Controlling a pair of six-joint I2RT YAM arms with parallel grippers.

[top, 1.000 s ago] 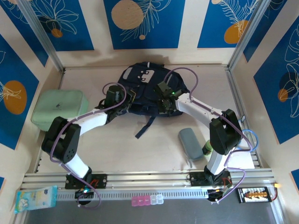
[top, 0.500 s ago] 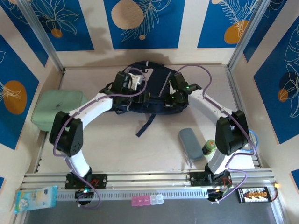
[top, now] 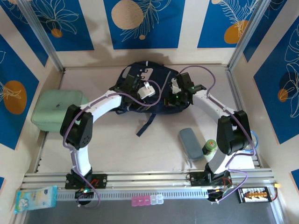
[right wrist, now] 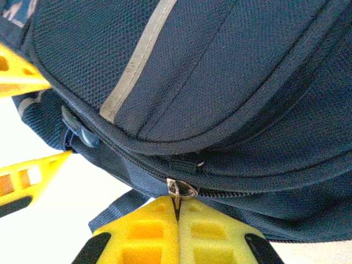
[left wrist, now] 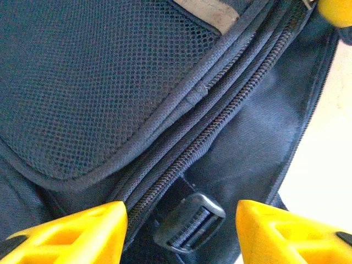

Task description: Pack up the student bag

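The student bag [top: 159, 77], dark navy with grey trim, lies at the back middle of the table. My left gripper [top: 150, 91] rests over its near side and is open. In the left wrist view its yellow fingertips [left wrist: 71, 234] flank a black strap buckle [left wrist: 190, 221] beside a closed zipper [left wrist: 220, 118], touching neither. My right gripper [top: 175, 97] is at the bag's right front. In the right wrist view it [right wrist: 177, 212] is shut on the metal zipper pull [right wrist: 180, 191] of the main zipper. The left gripper's yellow fingers [right wrist: 25, 176] show at that view's left edge.
A mint-green rounded case [top: 58, 109] sits at the far left. A grey-blue pencil pouch [top: 190, 143] and a small green bottle [top: 209, 148] lie front right, near white paper [top: 240, 161]. A loose bag strap [top: 145, 126] trails toward the front. A wipes packet [top: 35, 198] lies beyond the front rail.
My left gripper left the bag's left side, swung right over the bag and opened. My right gripper, still shut, shifted a little farther back along the zipper.
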